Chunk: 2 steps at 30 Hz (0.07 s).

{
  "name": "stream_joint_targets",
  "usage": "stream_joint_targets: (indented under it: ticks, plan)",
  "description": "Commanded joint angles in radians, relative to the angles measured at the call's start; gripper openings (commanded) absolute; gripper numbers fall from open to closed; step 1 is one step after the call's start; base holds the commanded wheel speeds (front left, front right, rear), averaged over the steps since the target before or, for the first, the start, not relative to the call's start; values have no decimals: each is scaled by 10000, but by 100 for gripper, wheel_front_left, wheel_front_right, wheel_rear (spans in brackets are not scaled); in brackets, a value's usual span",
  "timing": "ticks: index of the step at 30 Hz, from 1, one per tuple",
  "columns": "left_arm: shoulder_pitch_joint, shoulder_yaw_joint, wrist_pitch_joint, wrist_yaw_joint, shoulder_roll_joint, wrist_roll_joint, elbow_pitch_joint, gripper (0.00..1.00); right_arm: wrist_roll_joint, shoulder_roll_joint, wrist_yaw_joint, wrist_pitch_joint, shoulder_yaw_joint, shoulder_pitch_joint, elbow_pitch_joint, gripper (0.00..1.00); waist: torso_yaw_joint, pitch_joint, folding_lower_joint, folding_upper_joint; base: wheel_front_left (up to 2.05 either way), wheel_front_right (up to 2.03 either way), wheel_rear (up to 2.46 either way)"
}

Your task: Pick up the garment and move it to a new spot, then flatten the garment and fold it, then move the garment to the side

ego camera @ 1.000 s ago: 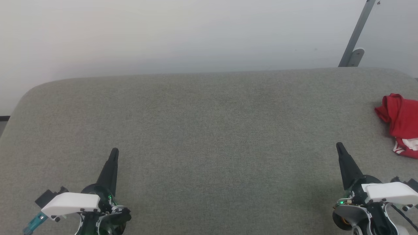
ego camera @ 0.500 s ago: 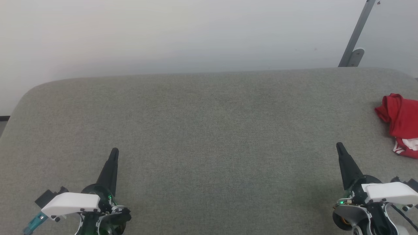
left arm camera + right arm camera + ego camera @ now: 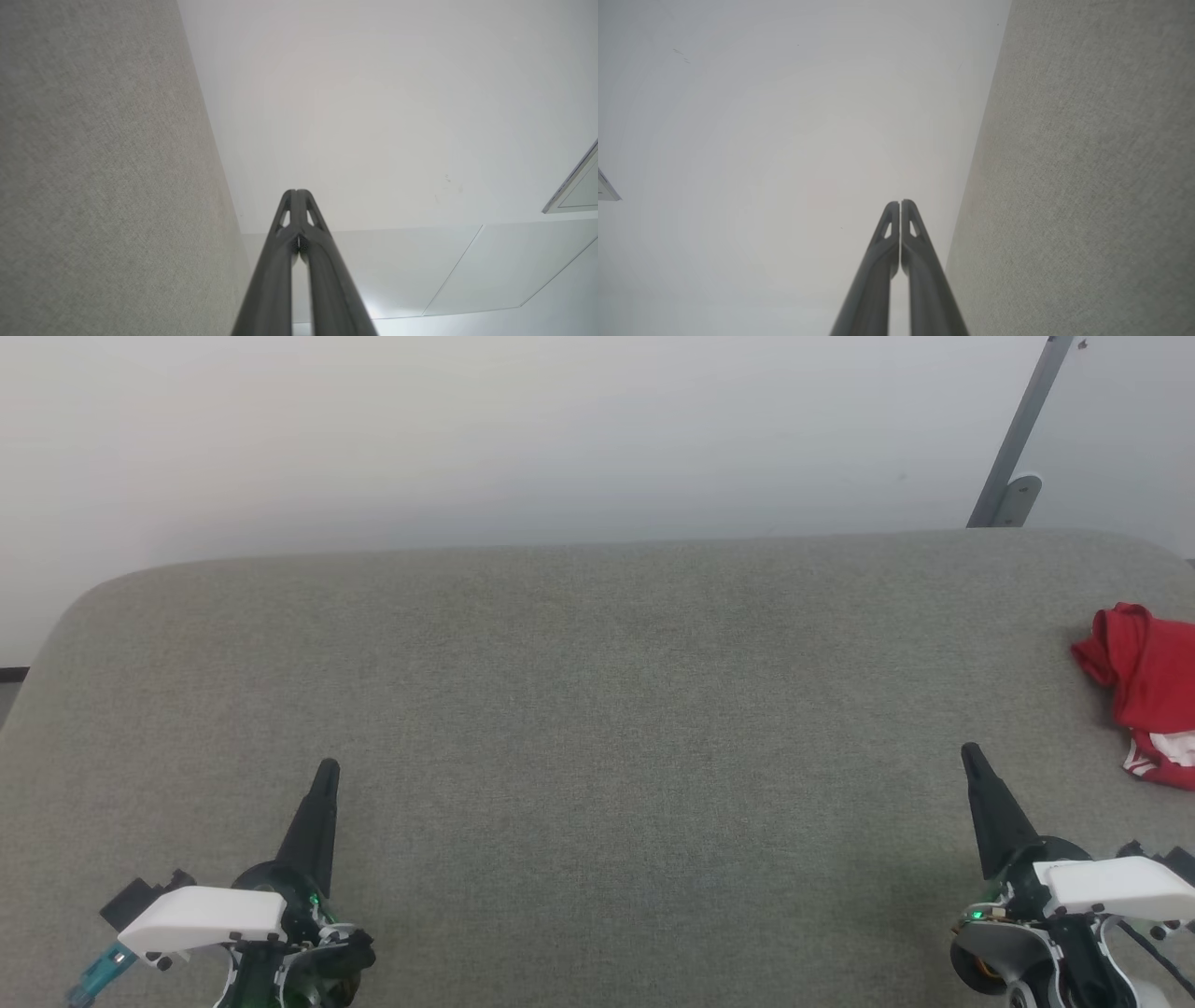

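Note:
The garment (image 3: 1150,686), red with a bit of white striped trim, lies crumpled at the far right of the grey fabric table (image 3: 597,709), partly cut off by the head view's edge. My left gripper (image 3: 328,768) rests low at the lower left, shut and empty; its wrist view shows the fingertips (image 3: 296,192) pressed together. My right gripper (image 3: 969,749) sits at the lower right, shut and empty, a short way left of and nearer than the garment; its tips (image 3: 900,202) meet in the right wrist view.
A white wall rises behind the table's rounded far edge. A grey metal bracket (image 3: 1018,448) leans on the wall at the upper right. The table's broad grey surface stretches between the two grippers.

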Motion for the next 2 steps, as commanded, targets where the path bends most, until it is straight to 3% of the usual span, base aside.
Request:
stream_joint_targets:
  ticks: [1, 2]
  plan:
    - [-111, -2, 26, -29, -20, -35, -9, 0, 46, 32, 0, 18, -2, -29, -18, 0, 0, 0, 0, -1, 0, 0, 0]
    - [-111, -3, 26, -29, -20, -35, -9, 0, 46, 32, 0, 18, -4, -29, -18, 0, 0, 0, 0, -1, 0, 0, 0]
